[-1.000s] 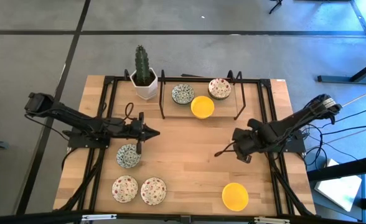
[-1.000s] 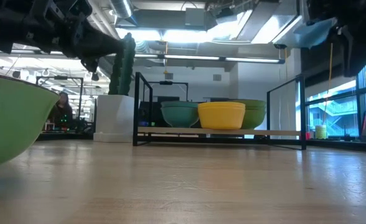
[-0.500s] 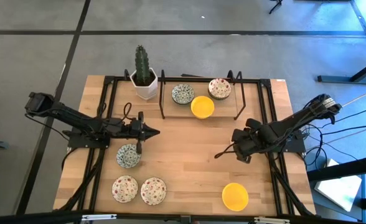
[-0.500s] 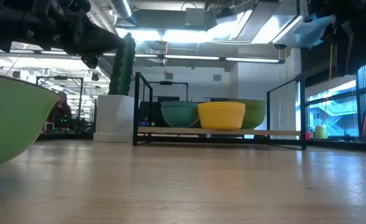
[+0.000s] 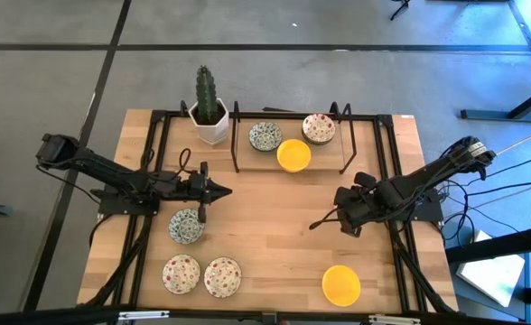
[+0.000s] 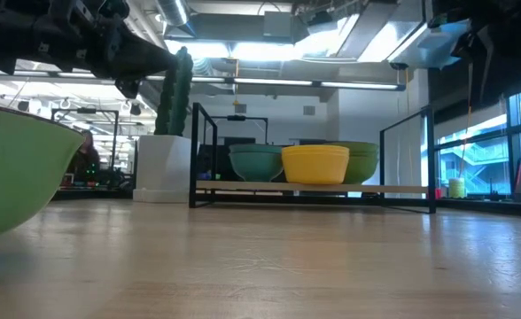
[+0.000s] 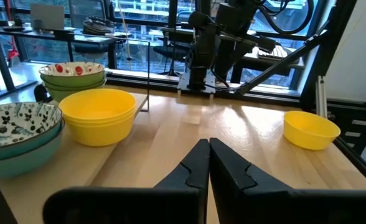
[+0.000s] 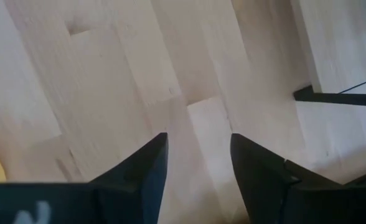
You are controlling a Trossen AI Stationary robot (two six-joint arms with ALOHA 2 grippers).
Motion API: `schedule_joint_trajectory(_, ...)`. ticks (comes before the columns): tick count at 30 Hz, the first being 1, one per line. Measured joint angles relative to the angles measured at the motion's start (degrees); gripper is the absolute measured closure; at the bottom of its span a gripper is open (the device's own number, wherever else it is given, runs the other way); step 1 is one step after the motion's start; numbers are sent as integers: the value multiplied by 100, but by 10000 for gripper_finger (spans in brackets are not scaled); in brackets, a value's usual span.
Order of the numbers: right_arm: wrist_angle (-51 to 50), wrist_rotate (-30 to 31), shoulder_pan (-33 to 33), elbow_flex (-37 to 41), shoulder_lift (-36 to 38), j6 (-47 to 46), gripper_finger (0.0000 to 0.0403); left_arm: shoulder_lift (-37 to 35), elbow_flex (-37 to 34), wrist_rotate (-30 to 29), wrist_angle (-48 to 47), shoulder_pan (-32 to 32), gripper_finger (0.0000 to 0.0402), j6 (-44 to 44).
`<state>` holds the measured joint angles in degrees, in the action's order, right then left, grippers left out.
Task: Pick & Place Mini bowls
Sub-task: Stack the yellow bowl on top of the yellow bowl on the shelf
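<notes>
Three sets of mini bowls sit in the black rack (image 5: 238, 153) at the far edge: a blue-green patterned one (image 5: 265, 136), a yellow one (image 5: 293, 154) and a speckled stack (image 5: 319, 128). On the table rest another patterned bowl (image 5: 186, 226), two red-speckled bowls (image 5: 181, 273) (image 5: 222, 276) and a yellow bowl (image 5: 341, 283). My left gripper (image 5: 228, 191) hovers shut and level at centre left, just beyond the patterned bowl (image 6: 12, 168). My right gripper (image 8: 198, 142) is open and points steeply down over bare wood at centre right (image 5: 324, 219). Both are empty.
A cactus in a white pot (image 5: 209, 113) stands at the far left, beside the rack. Black frame rails (image 5: 394, 181) run along both table sides. Bare wood lies between the two grippers. The left wrist view shows the yellow bowl (image 7: 310, 129) and rack bowls (image 7: 100, 115).
</notes>
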<state>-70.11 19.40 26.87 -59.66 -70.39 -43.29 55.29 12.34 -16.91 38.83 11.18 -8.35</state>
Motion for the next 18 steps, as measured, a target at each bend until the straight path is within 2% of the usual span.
schedule_joint_trajectory(8, -4, -10, 0, 0, 0, 21, 230, 0, 0, -4, 2, 0, 397, -147)
schedule_joint_trajectory(18, -1, -558, -2, 0, 0, -170, 230, 0, 0, 150, 0, 164, 391, -448)
